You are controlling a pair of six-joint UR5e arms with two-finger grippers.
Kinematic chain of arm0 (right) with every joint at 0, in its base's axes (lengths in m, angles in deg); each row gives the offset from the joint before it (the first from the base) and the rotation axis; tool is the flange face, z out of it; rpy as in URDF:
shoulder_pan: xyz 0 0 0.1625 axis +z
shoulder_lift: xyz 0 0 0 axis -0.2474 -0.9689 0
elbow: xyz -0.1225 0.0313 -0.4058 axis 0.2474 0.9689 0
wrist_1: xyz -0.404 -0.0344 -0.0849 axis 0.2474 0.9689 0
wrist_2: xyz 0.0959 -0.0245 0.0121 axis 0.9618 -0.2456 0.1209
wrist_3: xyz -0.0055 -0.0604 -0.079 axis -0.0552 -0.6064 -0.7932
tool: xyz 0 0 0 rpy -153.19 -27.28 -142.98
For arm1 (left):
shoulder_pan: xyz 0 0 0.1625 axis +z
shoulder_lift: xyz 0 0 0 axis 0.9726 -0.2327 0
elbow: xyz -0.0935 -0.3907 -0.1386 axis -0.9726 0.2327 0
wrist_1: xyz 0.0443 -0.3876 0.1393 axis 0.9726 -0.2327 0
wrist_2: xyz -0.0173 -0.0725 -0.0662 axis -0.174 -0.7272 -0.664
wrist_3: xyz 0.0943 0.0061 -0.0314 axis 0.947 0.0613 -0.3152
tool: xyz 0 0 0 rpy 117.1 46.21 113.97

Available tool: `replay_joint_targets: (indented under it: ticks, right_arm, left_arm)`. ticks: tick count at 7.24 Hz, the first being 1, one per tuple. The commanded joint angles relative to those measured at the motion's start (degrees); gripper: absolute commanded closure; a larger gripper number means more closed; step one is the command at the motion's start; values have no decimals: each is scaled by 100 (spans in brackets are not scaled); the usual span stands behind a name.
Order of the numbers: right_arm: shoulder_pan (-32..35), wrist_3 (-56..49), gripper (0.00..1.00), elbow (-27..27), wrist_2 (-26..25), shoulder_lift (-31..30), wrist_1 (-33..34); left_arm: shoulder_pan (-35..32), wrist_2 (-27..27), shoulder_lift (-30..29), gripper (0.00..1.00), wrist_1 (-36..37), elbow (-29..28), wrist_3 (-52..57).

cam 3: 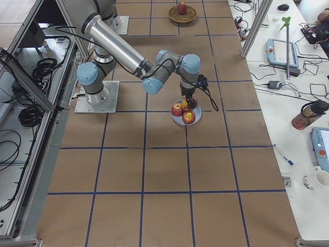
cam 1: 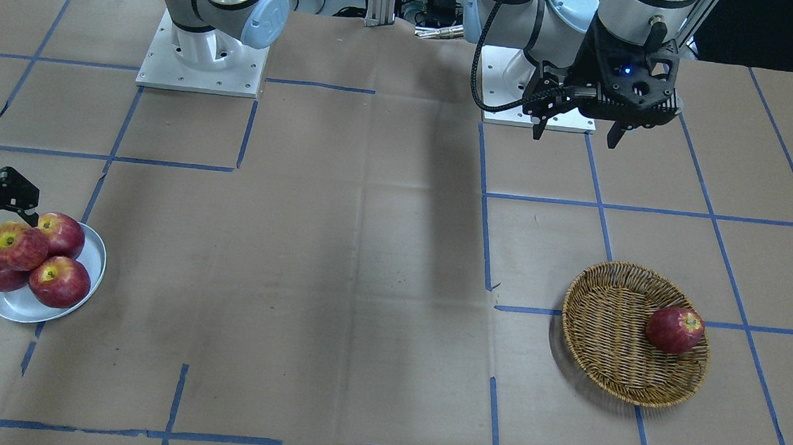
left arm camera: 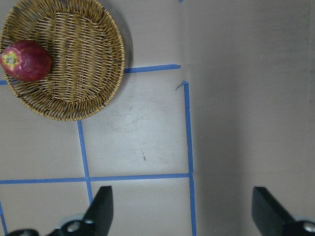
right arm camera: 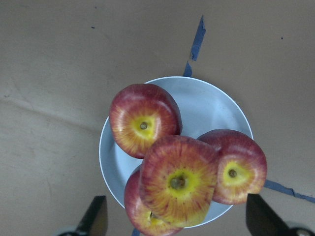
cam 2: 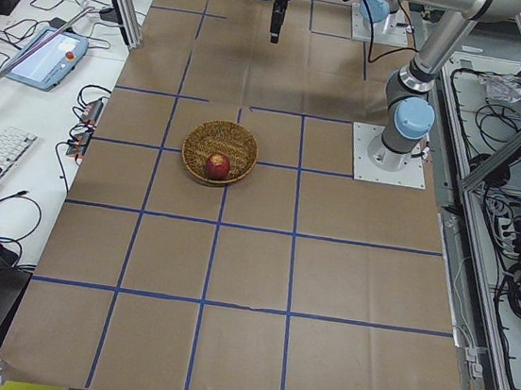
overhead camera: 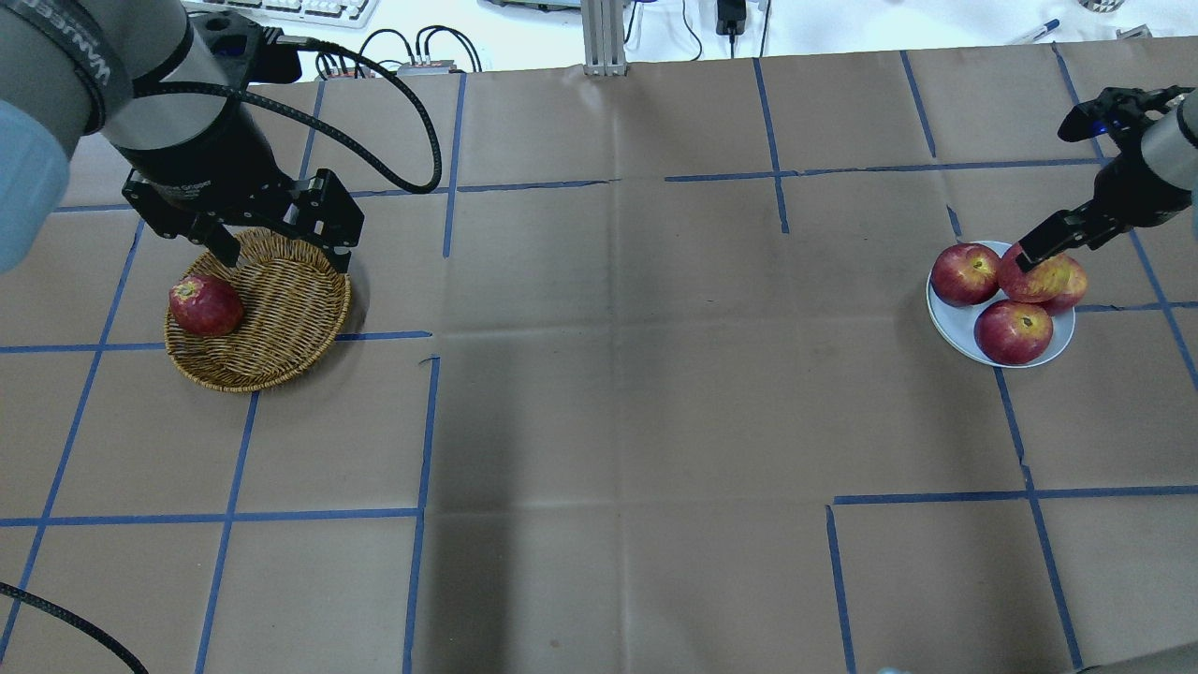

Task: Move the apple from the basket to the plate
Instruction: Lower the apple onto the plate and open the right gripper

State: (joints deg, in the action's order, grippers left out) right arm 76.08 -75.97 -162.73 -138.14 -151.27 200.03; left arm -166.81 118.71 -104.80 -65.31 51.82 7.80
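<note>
The pale streaky apple [right arm camera: 177, 184] with a yellow patch lies on top of three darker apples on the white plate [right arm camera: 211, 103]. It also shows in the front view [cam 1: 17, 246] and the overhead view [overhead camera: 1037, 279]. My right gripper [right arm camera: 174, 209] hangs just above it, open, its fingers wide to either side and not touching it. The wicker basket [overhead camera: 281, 318] holds one dark red apple [overhead camera: 206, 305]. My left gripper [overhead camera: 281, 248] is open and empty, high above the bare table beside the basket.
The table is covered in brown paper with blue tape lines [overhead camera: 426, 421]. The plate [cam 1: 92, 262] sits near the table's end on my right, the basket [cam 1: 606, 352] on my left. Both arm bases [cam 1: 204, 59] stand at the table's back edge.
</note>
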Motion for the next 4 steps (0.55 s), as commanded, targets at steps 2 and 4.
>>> replay_joint_targets:
  ticks: [2,4]
  right_arm:
    - [694,771,0,436,-15,-823,-1446]
    - [1282,2150,0,445,-16,-1281,-2151]
  left_arm:
    - [0,0,-1,1,0,2,26]
    - [0,0,-1,1,0,2,17]
